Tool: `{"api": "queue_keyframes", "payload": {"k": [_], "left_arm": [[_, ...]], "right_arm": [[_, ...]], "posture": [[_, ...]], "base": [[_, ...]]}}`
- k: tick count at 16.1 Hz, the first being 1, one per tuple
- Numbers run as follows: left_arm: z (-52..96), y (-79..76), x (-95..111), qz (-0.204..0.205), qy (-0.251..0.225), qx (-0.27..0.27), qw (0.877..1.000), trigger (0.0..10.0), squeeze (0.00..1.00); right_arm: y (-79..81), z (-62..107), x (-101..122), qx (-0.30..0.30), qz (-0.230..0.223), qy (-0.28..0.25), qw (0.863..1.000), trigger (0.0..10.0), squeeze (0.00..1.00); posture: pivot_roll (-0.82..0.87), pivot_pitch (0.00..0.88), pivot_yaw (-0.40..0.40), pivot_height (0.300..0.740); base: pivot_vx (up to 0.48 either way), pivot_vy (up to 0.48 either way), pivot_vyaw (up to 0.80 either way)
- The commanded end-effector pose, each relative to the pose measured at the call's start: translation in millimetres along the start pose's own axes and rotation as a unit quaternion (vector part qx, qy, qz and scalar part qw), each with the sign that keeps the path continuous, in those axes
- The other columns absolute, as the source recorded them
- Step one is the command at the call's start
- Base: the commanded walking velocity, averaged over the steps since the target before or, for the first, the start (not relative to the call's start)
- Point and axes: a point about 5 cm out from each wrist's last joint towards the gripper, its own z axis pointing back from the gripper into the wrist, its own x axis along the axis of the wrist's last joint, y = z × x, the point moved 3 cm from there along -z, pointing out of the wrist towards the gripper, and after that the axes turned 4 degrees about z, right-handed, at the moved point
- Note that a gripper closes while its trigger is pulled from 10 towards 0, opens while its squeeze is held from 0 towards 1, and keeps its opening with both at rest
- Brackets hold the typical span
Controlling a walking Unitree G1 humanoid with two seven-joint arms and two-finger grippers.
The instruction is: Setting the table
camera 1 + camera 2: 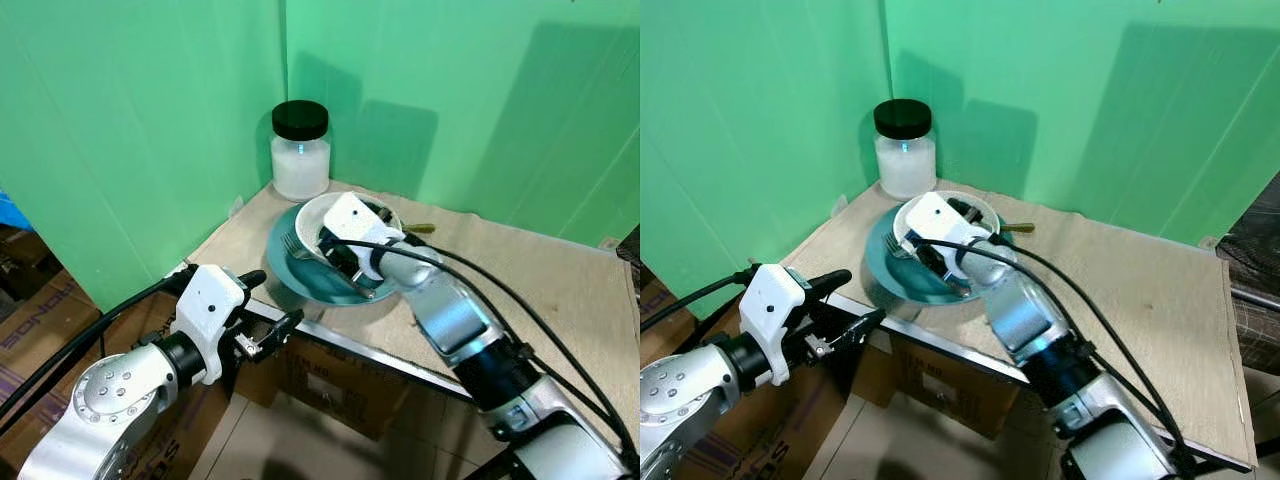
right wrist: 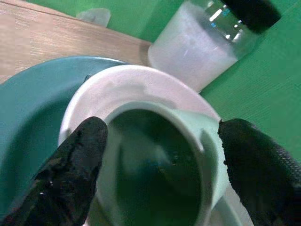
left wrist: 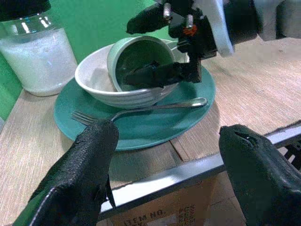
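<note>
A clear glass jar with a black screw lid (image 1: 300,150), holding something white, stands at the far corner of the light wooden surface (image 1: 560,290), close against the green backdrop walls (image 1: 130,130). Brown cardboard boxes (image 1: 335,385) printed with black lettering sit on the floor under the surface's metal-edged front. More printed cardboard (image 1: 40,310) lies to the left, with a scrap of blue (image 1: 12,212) above it.

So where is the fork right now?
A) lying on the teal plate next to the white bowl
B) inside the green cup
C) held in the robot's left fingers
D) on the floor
A: the fork lies flat on the teal plate beside the white bowl, and the left gripper, fingers spread, hangs short of it at the table edge.
</note>
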Motion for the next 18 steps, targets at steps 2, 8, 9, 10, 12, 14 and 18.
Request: {"api": "queue_keyframes", "payload": {"k": [2,8,9,10,12,14,18], "left_arm": [[-0.3,0.4,0.5,-0.004,0.004,-0.007,1.000,10.0,0.00],[0.0,-1.8,-2.4,-0.006,0.005,-0.009,1.000,10.0,0.00],[0.0,-1.8,-2.4,-0.006,0.005,-0.009,1.000,10.0,0.00],[0.0,-2.1,-2.6,-0.006,0.004,-0.009,1.000,10.0,0.00],[-0.7,-1.7,-2.5,-0.005,0.002,-0.010,1.000,10.0,0.00],[-1.0,-1.7,-2.7,-0.005,0.002,-0.012,1.000,10.0,0.00],[-2.3,-3.1,-1.9,-0.005,0.002,-0.018,1.000,10.0,0.00]], "right_arm": [[-12.6,-1.9,2.3,-0.020,0.010,0.010,1.000,0.0,0.00],[-16.7,-2.5,0.6,-0.022,0.013,0.011,1.000,0.0,0.00],[-17.0,-2.5,0.4,-0.023,0.014,0.012,1.000,0.0,0.00],[-18.0,-2.4,0.0,-0.024,0.016,0.013,1.000,0.0,0.00],[-19.5,-3.0,-0.4,-0.023,0.016,0.014,1.000,0.0,0.00],[-20.1,-3.2,-0.8,-0.023,0.016,0.015,0.999,0.0,0.00],[-21.3,-3.6,-3.1,-0.025,0.010,0.015,1.000,0.0,0.00]], "posture": [[-0.02,0.000,-0.001,0.740],[-0.02,0.000,-0.001,0.740],[-0.02,0.000,-0.001,0.740],[-0.02,0.000,-0.001,0.740],[-0.02,0.000,-0.002,0.740],[-0.02,0.000,-0.001,0.740],[-0.02,0.000,0.005,0.740]], "base": [[0.000,0.000,0.00],[0.000,0.000,0.00],[0.000,0.000,0.00],[0.000,0.000,0.00],[0.000,0.000,0.00],[0.000,0.000,0.00],[0.000,0.000,0.00]]}}
